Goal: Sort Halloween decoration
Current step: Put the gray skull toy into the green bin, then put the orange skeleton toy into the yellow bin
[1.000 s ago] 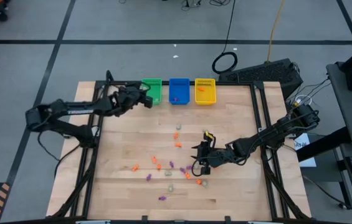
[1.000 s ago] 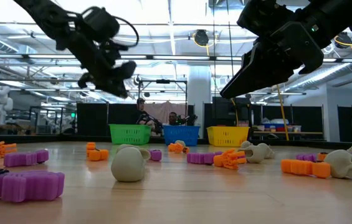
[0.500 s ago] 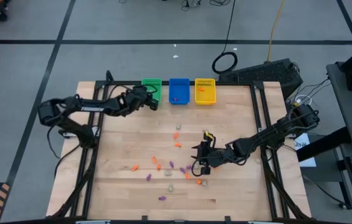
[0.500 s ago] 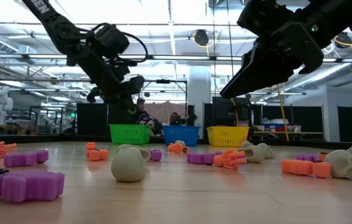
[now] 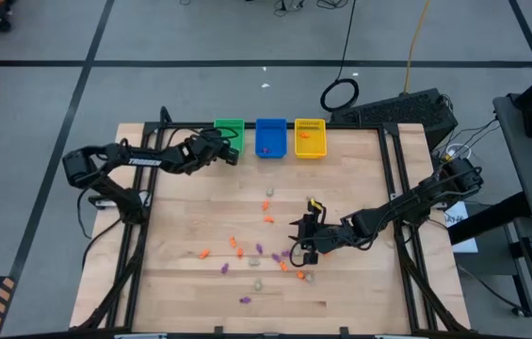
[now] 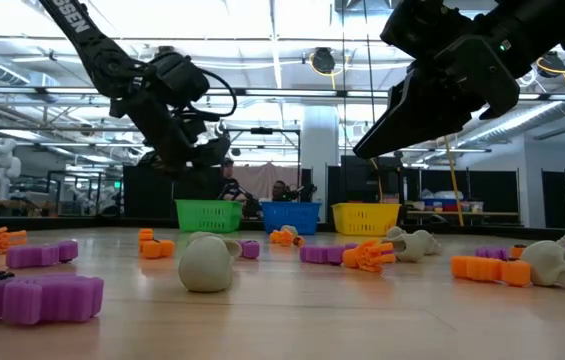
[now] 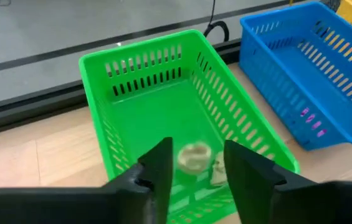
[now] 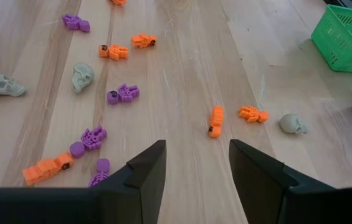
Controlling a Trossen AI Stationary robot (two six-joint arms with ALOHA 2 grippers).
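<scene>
The Halloween decoration lies scattered on the wooden table's middle (image 5: 258,250): orange pieces (image 8: 215,121), purple pieces (image 8: 123,94) and pale skulls (image 8: 83,76). My left gripper (image 5: 231,150) hangs open just above the near end of the green bin (image 7: 157,93). A pale skull (image 7: 193,157) shows blurred inside the bin, beyond the gap between the fingers, and another pale piece (image 7: 217,175) lies beside it. My right gripper (image 8: 193,155) stands open above the scattered pieces, right of the middle, with nothing between its fingers.
A blue bin (image 5: 270,137) holding purple pieces and a yellow bin (image 5: 310,137) holding orange pieces stand right of the green bin along the far edge. A black frame borders the table. Bare wood lies between the bins and the scattered pieces.
My left gripper has sunk toward the green bin and shifted a little toward the table's right edge. My right gripper has kept still.
</scene>
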